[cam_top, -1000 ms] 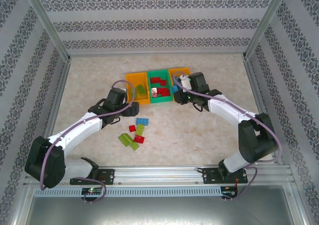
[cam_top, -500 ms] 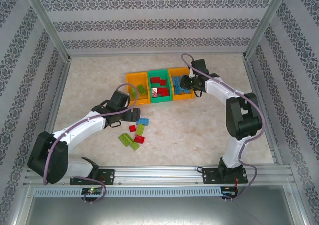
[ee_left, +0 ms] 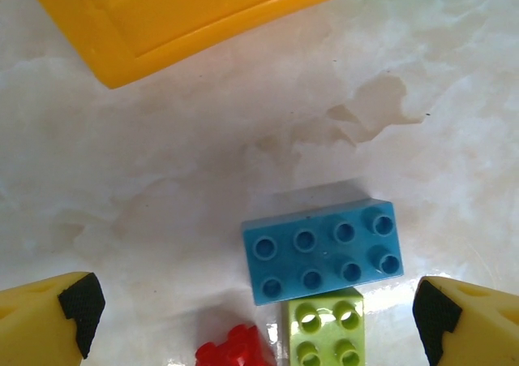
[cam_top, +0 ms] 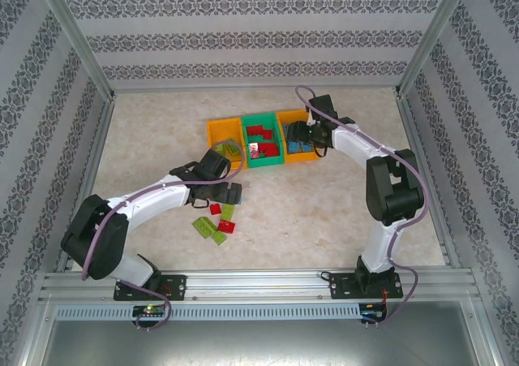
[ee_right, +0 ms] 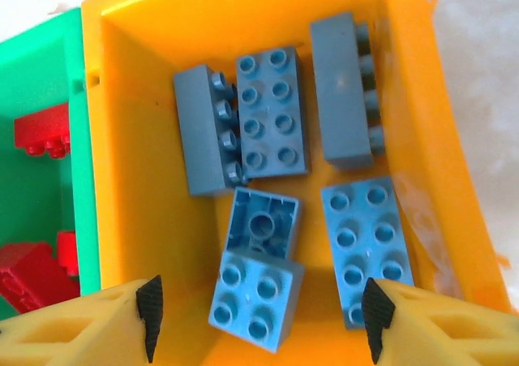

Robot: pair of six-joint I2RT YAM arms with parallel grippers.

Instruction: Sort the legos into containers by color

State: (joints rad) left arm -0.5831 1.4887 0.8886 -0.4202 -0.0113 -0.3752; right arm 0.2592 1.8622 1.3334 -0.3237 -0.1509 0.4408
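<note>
Light blue two-by-four studded plastic brick (ee_left: 323, 250): flat on the pale marbled tabletop (ee_left: 203, 163), studs up. It sits ahead of the left gripper (ee_left: 258, 313) and toward its right fingertip. Long axis runs nearly along the line between the two fingertips, slightly tilted. As I read it, a wrist turn is needed to close across the short side.
- Touching its near edge: a lime green studded brick (ee_left: 324, 329). A small red brick (ee_left: 235, 351) lies just beside that.
- Left gripper spread to its widest, holding nothing. In the top view it (cam_top: 231, 192) hangs over the loose cluster of bricks (cam_top: 215, 226), so the left arm is far the nearer.
- Corner of the left orange plastic bin (ee_left: 162, 33) lies beyond the brick, apart from it.

Right orange plastic bin (ee_right: 146, 179): grey-blue and light blue bricks (ee_right: 272, 110) lie inside, some on their sides. Right gripper (ee_right: 262, 317) hovers above them with fingers parted and nothing pinched. Green plastic bin (ee_right: 49, 82) alongside holds red bricks (ee_right: 45, 127).

No brand, label or writing legible anywhere; stud tops too small to read.
</note>
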